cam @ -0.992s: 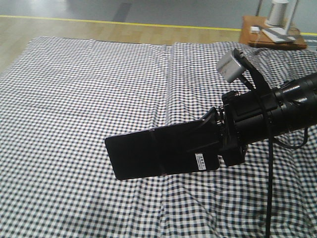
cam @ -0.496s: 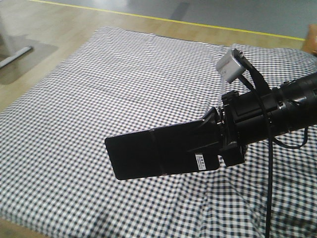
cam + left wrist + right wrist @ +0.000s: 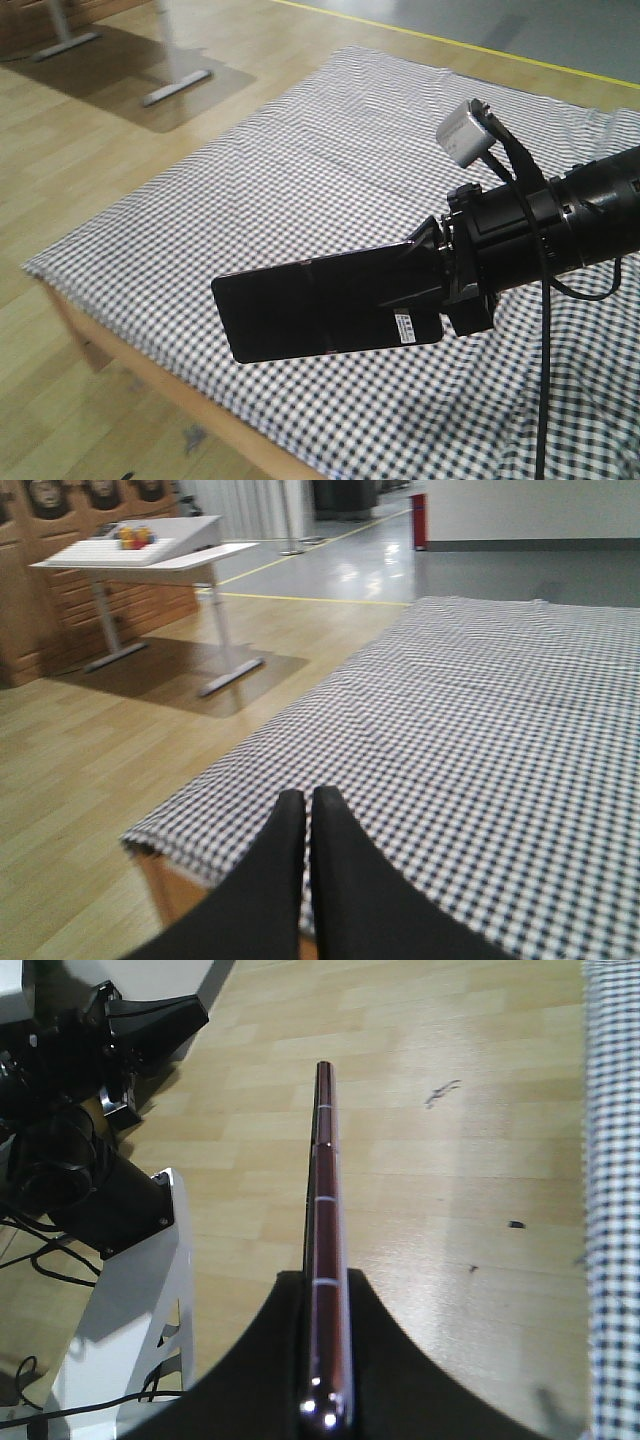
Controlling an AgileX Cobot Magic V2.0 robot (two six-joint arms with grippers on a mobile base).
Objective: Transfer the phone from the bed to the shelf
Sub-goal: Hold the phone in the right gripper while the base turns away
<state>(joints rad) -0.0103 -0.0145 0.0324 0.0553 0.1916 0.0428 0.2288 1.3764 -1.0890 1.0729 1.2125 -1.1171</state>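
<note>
While the right hand [image 3: 428, 288] is closed on one end, the phone [image 3: 305, 318] juts out past it above the bed [image 3: 300, 170].

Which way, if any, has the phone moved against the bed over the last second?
Yes. The phone has swung left against the bed: from over mid-sheet to near its edge, by the floor.

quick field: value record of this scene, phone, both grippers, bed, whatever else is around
phone: off the bed, held in the air by one end, broad face upright, long side roughly level
right gripper: jaws shut on the phone
left gripper: jaws shut, holding nothing
bed: black-and-white checked sheet, wooden frame edge showing
shelf: not in view
surroundings: white desk on the wooden floor beyond the bed
</note>
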